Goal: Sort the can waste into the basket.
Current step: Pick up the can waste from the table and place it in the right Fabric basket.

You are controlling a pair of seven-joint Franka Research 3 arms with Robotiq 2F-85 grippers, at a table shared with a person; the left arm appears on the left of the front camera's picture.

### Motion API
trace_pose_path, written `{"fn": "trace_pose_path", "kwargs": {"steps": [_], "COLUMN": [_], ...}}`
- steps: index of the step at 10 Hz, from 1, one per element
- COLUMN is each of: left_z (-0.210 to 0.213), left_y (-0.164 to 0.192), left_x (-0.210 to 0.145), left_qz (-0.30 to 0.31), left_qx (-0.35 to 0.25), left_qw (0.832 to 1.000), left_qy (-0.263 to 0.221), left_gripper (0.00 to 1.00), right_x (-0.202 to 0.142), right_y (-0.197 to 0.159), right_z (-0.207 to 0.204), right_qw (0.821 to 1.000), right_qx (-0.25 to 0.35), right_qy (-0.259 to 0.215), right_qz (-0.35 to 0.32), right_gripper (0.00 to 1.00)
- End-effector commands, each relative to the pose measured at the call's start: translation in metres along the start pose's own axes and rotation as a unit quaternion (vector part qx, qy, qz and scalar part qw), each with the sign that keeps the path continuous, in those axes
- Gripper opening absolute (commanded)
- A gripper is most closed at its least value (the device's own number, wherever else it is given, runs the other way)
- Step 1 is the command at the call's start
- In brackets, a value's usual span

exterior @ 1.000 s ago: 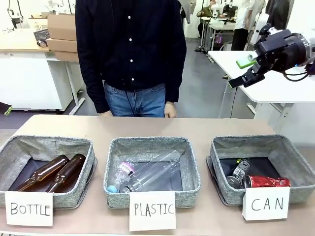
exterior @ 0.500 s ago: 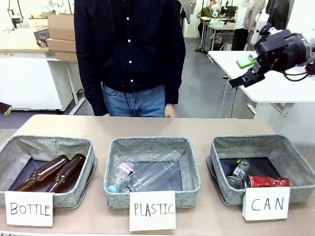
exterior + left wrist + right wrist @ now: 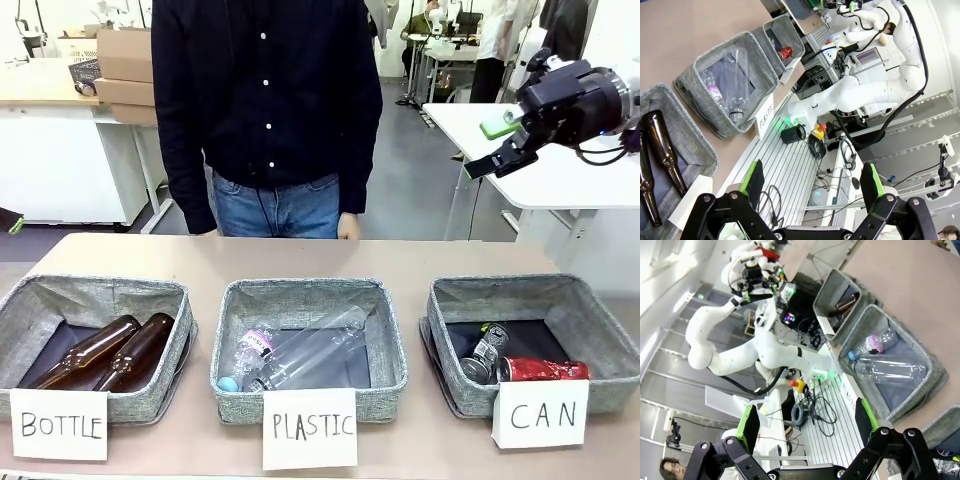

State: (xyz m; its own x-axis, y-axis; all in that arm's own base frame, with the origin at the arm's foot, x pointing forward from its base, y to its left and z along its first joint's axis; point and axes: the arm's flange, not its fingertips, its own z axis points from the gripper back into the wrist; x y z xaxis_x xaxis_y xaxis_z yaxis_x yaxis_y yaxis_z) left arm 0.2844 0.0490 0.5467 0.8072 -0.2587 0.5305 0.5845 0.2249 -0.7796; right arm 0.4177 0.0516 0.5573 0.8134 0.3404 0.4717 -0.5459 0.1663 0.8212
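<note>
Front view. Over the last second nothing on the table has shifted: the red can (image 3: 543, 369) and the black-and-silver can (image 3: 483, 354) lie on their sides, touching, in the grey basket (image 3: 500, 292) at lower right, behind the card reading "CAN" (image 3: 540, 413). Only the person (image 3: 268, 110) at the far edge has swayed slightly. Judged from this, the sorting looks complete (no can lies loose on the tabletop).

The right gripper (image 3: 498, 146) is raised at upper right, well above and behind the can basket, tilted down toward frame left, its green-padded fingers spread and holding nothing. In the left wrist view the left gripper (image 3: 812, 181) likewise stands with fingers apart and empty, high over the near table edge, the brown bottles (image 3: 660, 150) at lower left and the plastic-bottle basket (image 3: 695, 85) beyond.
</note>
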Motion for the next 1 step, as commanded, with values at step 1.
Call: {"fn": "trace_pose_path", "kwargs": {"steps": [1], "left_z": [0.0000], "left_y": [-0.0021], "left_x": [0.0004], "left_qz": [-0.010], "left_qx": [-0.007], "left_qw": [1.000], "left_qy": [-0.003], "left_gripper": [1.00], "right_x": [0.0013], "right_y": [-0.0009], "right_z": [0.0012], "right_qw": [1.000], "right_qx": [-0.008], "right_qy": [0.001], "right_qz": [0.012], "right_gripper": [1.00]}}
